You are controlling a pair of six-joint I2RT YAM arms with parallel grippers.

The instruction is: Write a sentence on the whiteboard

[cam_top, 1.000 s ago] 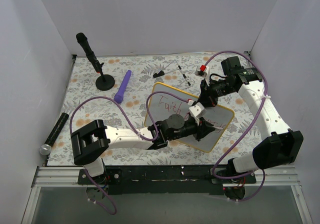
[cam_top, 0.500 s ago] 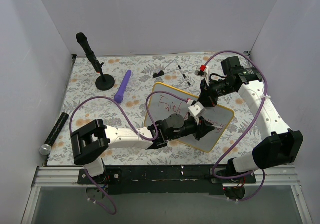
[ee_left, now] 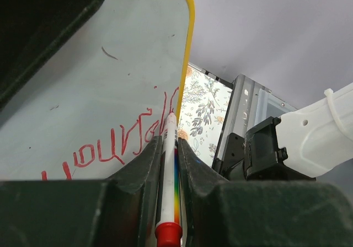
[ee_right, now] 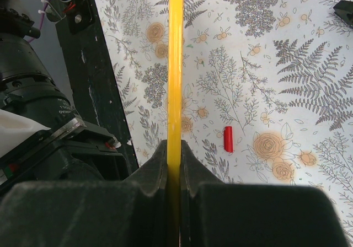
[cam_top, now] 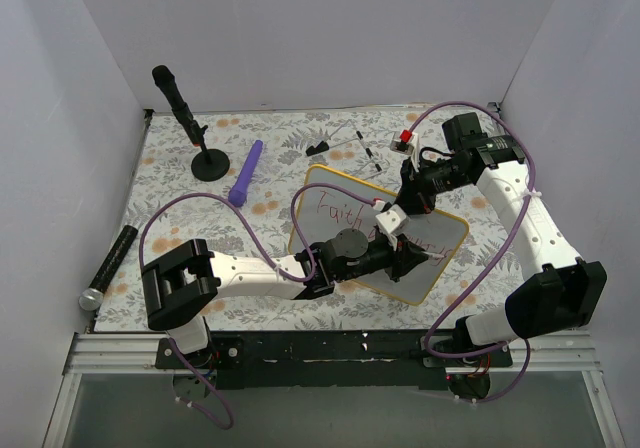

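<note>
Yellow-rimmed whiteboard [cam_top: 320, 234] was held up above the floral tabletop [cam_top: 200, 218], skewed diagonally. Red sentence [ee_left: 110, 148] ran across its white face. "Faith" was readable in the overhead view and "yoursel" in the left wrist view, the rest hidden by the arms.

Left pincer [ee_left: 168, 145] was clamped tight on a marker [ee_left: 167, 186] with a white barrel, rainbow stripe and red butt end. Marker tip sat at the board face right by the last red stroke, near the board's yellow rim. Couldn't tell if it actually touched.

Right pincer [ee_right: 174, 148] was closed down on the board's yellow rim, which ran edge-on between its fingers.

Small red cylinder [ee_right: 228, 139] lay on the tabletop near the board, apart from it. Well clear of the board on its far-left side were a purple stick [cam_top: 246, 173] and a black microphone on a round stand [cam_top: 190, 118]. Black tube with a silver end [cam_top: 108, 266] lay well left of the board.
</note>
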